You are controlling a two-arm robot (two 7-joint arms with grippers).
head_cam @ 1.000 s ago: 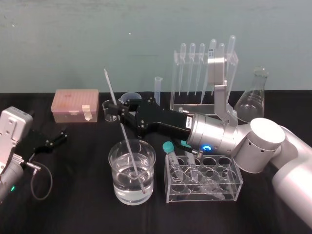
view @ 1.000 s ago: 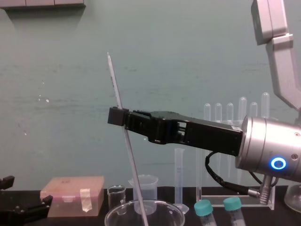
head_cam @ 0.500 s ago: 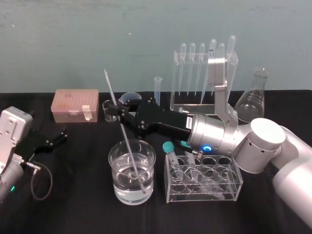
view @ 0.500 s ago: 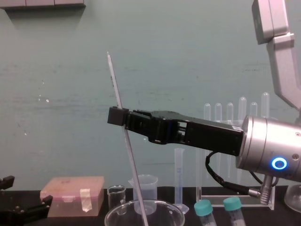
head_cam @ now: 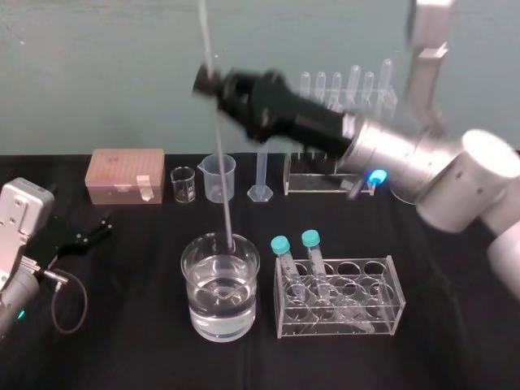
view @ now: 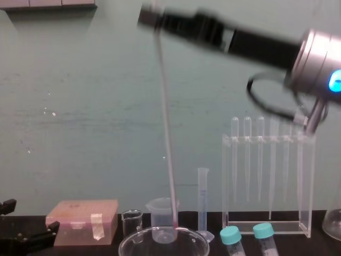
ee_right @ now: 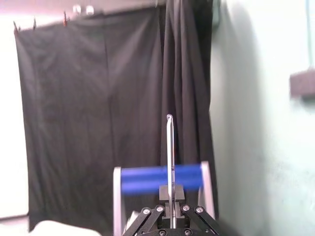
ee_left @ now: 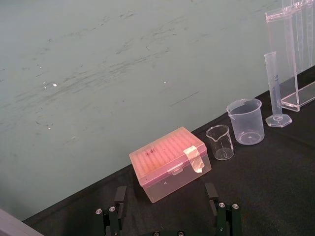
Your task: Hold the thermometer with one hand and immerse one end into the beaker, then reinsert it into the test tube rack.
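Right gripper is clenched high on the thermometer, holding it near upright with its tip at the rim of the beaker, likely so it clears the glass. At 1 o'clock stands the pipette rack. Left gripper rests spread at 9 o'clock.

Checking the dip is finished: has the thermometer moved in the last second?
Yes. The right gripper has lifted the thermometer upward; its tip, earlier near the bottom of the beaker, now sits about level with its rim.
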